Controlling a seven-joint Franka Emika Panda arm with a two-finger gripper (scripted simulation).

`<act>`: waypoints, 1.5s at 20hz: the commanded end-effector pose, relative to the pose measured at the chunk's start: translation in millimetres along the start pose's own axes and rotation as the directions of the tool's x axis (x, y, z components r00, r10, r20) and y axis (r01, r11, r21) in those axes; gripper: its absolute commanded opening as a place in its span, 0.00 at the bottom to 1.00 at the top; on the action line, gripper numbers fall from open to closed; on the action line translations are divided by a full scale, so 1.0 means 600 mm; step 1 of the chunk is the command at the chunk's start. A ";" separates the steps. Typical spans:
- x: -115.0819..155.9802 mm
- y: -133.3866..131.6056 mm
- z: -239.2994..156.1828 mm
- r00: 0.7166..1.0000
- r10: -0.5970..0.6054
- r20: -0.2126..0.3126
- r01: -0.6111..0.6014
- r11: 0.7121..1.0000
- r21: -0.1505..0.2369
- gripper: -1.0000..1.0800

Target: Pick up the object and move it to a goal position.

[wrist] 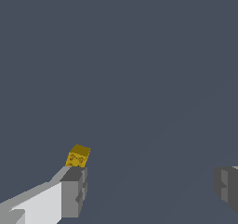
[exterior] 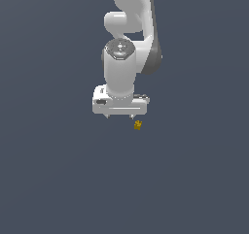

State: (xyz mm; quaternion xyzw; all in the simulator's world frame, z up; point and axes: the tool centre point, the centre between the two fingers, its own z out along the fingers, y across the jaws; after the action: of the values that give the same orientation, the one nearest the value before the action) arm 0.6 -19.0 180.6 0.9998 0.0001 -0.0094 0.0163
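Observation:
The object (exterior: pixel 138 125) is a tiny yellow-gold blocky piece on the dark grey floor, just below and to the exterior view's right of the white gripper (exterior: pixel 120 116). In the wrist view the object (wrist: pixel 78 156) lies just beyond the tip of one grey finger (wrist: pixel 74 190), outside the gap between the fingers. The other finger (wrist: pixel 227 187) is far across the frame, so the jaws stand wide open and hold nothing. The gripper points down, well above the floor.
The white arm (exterior: pixel 127 34) rises from the gripper toward the top of the exterior view. The plain dark grey floor (exterior: pixel 58 179) fills the rest of both views. No goal marker shows.

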 end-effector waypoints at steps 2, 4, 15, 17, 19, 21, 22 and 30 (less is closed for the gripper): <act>0.000 0.001 0.001 1.000 0.001 0.001 -0.001 1.000 0.000 0.96; -0.003 0.010 0.005 1.000 0.007 0.006 -0.007 1.000 0.000 0.96; -0.015 0.052 0.024 0.999 0.033 0.029 -0.033 0.999 0.002 0.96; -0.016 0.051 0.026 0.999 0.035 0.029 -0.035 0.999 0.002 0.96; -0.016 0.047 0.029 0.999 0.040 0.028 -0.040 0.999 0.002 0.96; -0.017 0.041 0.033 0.999 0.047 0.027 -0.047 0.999 0.003 0.96; -0.018 0.037 0.036 0.998 0.052 0.026 -0.053 0.999 0.003 0.96; -0.032 -0.016 0.075 0.993 0.120 0.015 -0.120 0.993 0.010 0.96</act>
State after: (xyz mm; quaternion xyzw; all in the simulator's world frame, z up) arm -17.0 -18.2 141.5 0.9984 -0.0527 -0.0166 0.0122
